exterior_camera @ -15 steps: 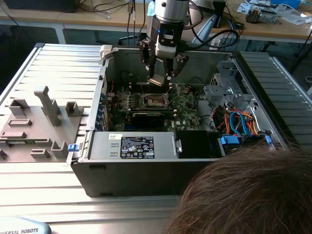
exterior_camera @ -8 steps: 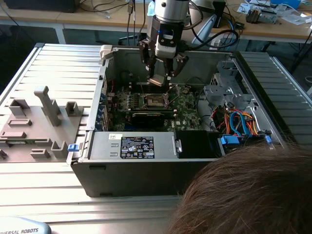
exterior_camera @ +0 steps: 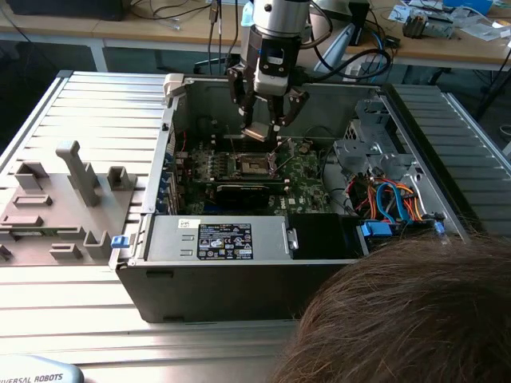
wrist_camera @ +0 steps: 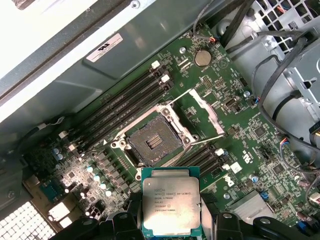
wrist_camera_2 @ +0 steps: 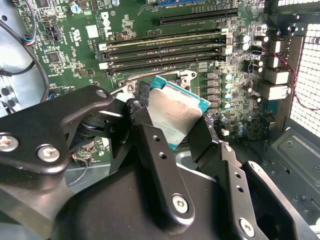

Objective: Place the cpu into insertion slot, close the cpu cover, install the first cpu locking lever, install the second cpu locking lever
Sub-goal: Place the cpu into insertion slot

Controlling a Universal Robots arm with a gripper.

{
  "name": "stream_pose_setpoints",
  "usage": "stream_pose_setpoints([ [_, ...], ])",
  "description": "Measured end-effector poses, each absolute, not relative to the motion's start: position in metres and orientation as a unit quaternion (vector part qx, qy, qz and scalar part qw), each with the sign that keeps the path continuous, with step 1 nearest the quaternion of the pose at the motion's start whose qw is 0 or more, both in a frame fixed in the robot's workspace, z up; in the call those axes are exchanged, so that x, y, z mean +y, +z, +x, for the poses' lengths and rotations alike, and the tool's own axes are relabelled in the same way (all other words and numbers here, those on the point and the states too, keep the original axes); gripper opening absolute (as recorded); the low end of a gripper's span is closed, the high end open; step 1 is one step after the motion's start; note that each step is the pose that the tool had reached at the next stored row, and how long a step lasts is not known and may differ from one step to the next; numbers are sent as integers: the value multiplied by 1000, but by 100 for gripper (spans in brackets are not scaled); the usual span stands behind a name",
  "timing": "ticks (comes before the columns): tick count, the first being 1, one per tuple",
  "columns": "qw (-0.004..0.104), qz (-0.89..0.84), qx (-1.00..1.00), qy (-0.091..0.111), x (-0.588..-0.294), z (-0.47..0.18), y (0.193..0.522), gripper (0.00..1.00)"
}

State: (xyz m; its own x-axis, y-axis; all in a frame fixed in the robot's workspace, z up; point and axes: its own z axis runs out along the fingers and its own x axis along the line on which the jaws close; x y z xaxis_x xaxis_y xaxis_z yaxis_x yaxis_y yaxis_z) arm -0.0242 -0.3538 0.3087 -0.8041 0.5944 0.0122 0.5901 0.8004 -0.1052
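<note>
The black end effector pinched the small, flat, square cpu with the dull silver-grey metal top by two opposite edges, holding it in the air inside the open grey metal computer case. Just beneath it, apart from the chip, lay the square dark insertion slot, uncovered. The thin silver cpu cover stood swung open beside the slot on the green circuit board.

The small square cpu shows a dull, smooth silver-grey metal top; the gripper has black fingers, seemingly matt metal.
</note>
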Motion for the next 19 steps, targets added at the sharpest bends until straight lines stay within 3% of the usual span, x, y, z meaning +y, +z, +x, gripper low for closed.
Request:
stream_pose_setpoints([
  [19,22,-318,-946,50,-354,-24,307,55],
])
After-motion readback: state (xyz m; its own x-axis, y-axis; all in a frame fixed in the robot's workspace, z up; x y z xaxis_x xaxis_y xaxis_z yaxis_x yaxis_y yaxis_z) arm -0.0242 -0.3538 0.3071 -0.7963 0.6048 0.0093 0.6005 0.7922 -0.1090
